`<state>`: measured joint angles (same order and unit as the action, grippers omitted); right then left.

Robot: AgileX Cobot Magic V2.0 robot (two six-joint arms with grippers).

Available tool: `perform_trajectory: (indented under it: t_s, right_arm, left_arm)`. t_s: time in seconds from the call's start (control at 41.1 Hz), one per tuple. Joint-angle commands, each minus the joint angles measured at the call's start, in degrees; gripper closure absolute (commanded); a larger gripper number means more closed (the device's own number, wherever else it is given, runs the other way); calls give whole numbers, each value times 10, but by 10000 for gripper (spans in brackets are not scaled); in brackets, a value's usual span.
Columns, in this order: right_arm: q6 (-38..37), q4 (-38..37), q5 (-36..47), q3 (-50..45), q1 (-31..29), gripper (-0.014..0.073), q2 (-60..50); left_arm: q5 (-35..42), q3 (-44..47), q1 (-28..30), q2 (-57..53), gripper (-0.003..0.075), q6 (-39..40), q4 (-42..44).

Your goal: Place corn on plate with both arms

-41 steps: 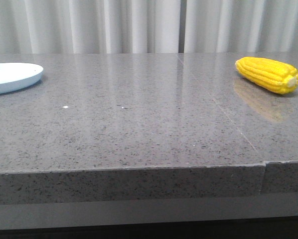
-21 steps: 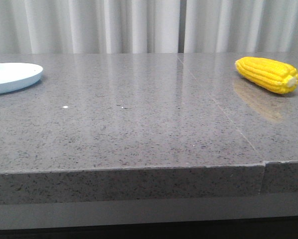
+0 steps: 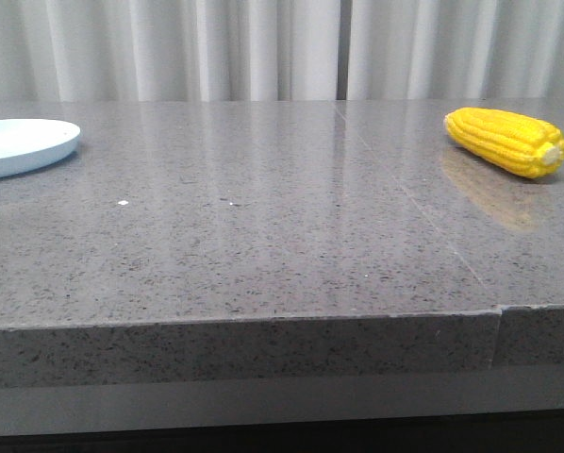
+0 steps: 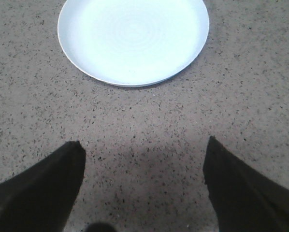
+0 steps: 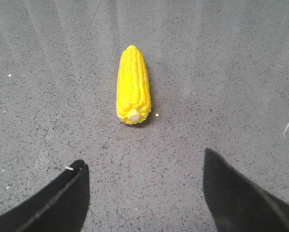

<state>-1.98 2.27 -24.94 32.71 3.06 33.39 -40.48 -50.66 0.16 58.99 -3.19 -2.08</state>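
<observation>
My left pincer (image 4: 143,181) hangs spread wide over bare speckled bench (image 3: 263,245), nothing between its fingers; my right pincer (image 5: 144,186) is spread wide too, gripping nothing. Beyond the right one lies the corn (image 5: 133,85) (pale stub toward me), flat near the bench's far right edge. The plate (image 4: 133,38) sits at the far left edge, well apart from the corn
</observation>
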Motion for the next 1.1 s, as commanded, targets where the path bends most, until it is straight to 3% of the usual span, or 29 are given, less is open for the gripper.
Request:
perform_trajectory:
  t_s: [0.0, 0.171, 0.414, 0.804, 1.072]
  right_arm:
    - [7, -7, 40, 20, -4, 67, 5]
    - [7, -7, 40, 20, -4, 67, 5]
    - [7, -7, 40, 20, -4, 67, 5]
    - [7, -7, 40, 20, -4, 67, 5]
    - [7, -7, 40, 20, -4, 67, 5]
  left_arm:
    - [30, -48, 18, 36, 218, 5, -4]
    - [31, -110, 76, 116, 218, -21, -47]
    - [38, -197, 142, 237, 218, -150, -234]
    - [73, -294, 144, 395, 218, -155, -239]
    - [94, -306, 144, 438, 244, -155, -239]
